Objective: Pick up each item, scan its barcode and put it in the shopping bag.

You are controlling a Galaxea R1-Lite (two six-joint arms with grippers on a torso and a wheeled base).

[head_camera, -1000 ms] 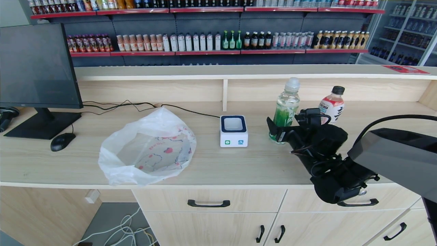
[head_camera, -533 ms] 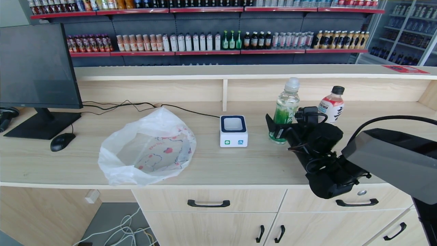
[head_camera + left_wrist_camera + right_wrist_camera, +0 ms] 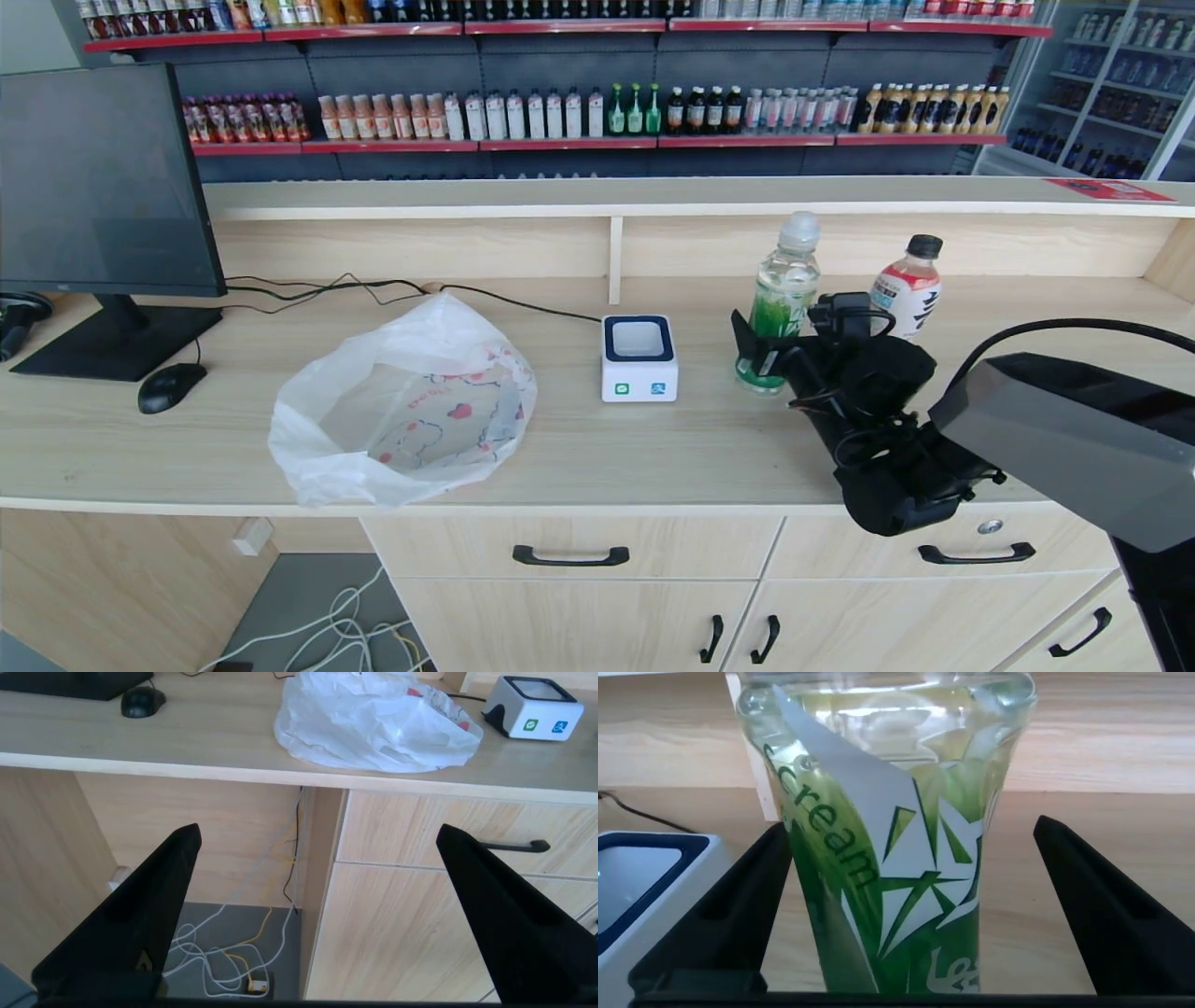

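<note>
Green-labelled clear plastic, full of liquid, makes the bottle (image 3: 784, 280) a tall, slick and top-heavy thing to take hold of. It stands upright on the table (image 3: 653, 448), near the scanner (image 3: 639, 357) on its right. The right tool (image 3: 906, 835) is spread wide around the lower body, one finger on each side and neither visibly pressing. One finger looks nearer than the other, so an uneven closing would probably shove the bottle first, sliding or tipping it away from the scanner. A hold this low may let the heavy upper part swing when the bottle is turned to the scanner's window, and too hard a squeeze could buckle the thin wall. I cannot tell where the barcode sits; a finger over it would spoil the scan. A second bottle (image 3: 907, 285), with a black cap, stands farther from the scanner on the same side, where the wrist could knock it. The shopping bag (image 3: 401, 411) slumps on the scanner's left, its mouth soft enough to snag. The left tool (image 3: 318, 840), wide and empty, hangs below table level beyond the bag from the scanner.
</note>
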